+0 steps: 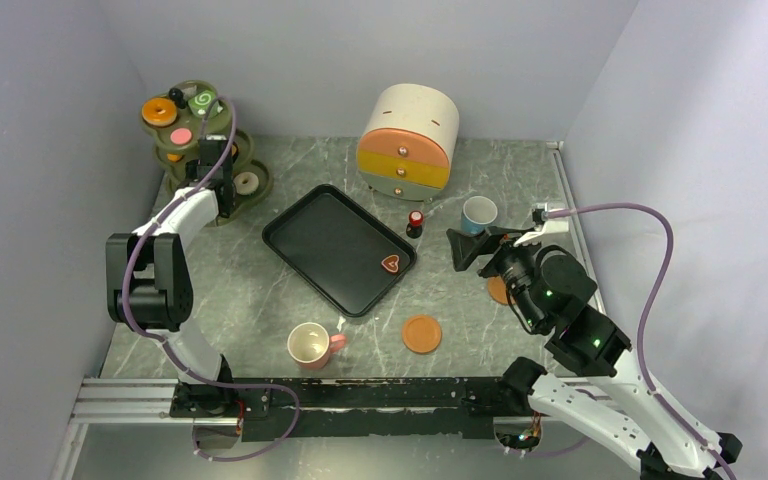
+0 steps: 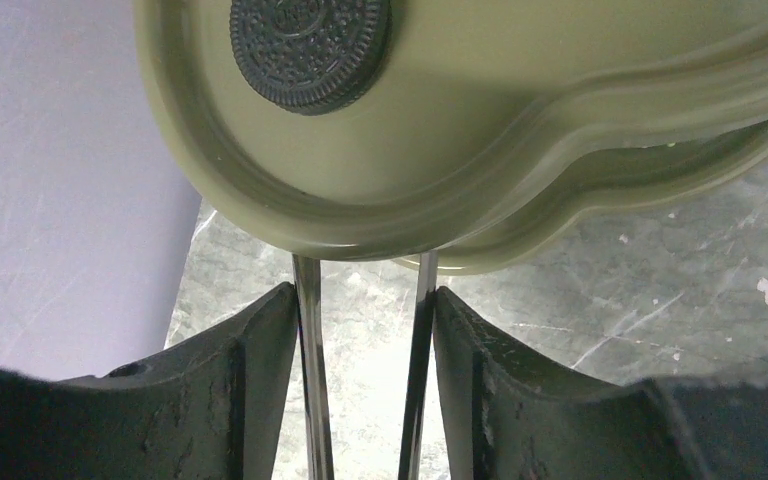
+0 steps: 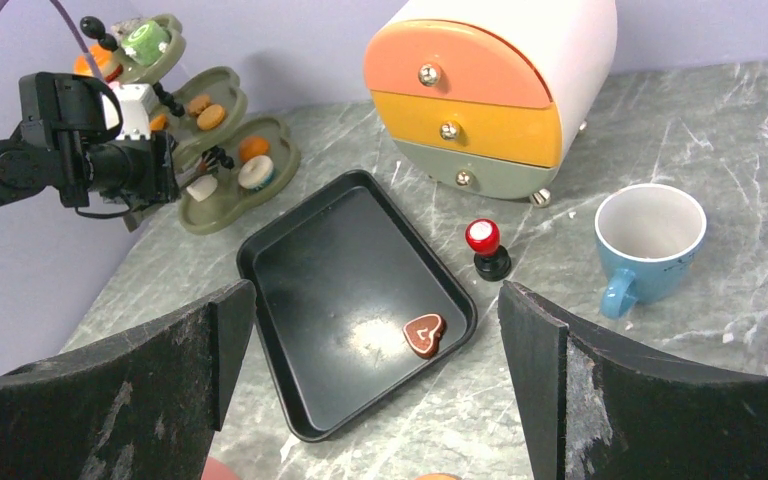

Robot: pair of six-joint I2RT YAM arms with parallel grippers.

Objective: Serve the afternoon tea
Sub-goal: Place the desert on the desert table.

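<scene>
1. Two cups: one pink cup (image 1: 310, 345), one blue cup (image 1: 479, 213).
2. Two orange saucers: near saucer (image 1: 422, 333), far saucer (image 1: 499, 291).
3. One black tray (image 1: 320, 235) and one heart cookie (image 1: 392, 263).
4. One tiered stand (image 3: 215, 222); it holds several pastries (image 1: 159, 110).
5. One three-drawer chest (image 1: 408, 140).

On the bench (image 1: 250, 305), the tray (image 1: 330, 240) lies in the middle with the heart-shaped cookie (image 1: 392, 264) inside it by its right corner. The tiered stand (image 1: 205, 150) is at the far left with a doughnut (image 1: 159, 110) and a swirl roll (image 1: 203, 101) on its top tier, and the chest of drawers (image 1: 408, 142) stands behind the tray. The small stamp (image 1: 415, 223) stands between tray and chest with the far cup (image 1: 479, 213) to its right. In front of the tray sit the near cup (image 1: 310, 344) and, to its right, a saucer (image 1: 422, 333), and a second saucer (image 1: 497, 291) lies further right, partly under the right arm (image 1: 560, 300).
</scene>
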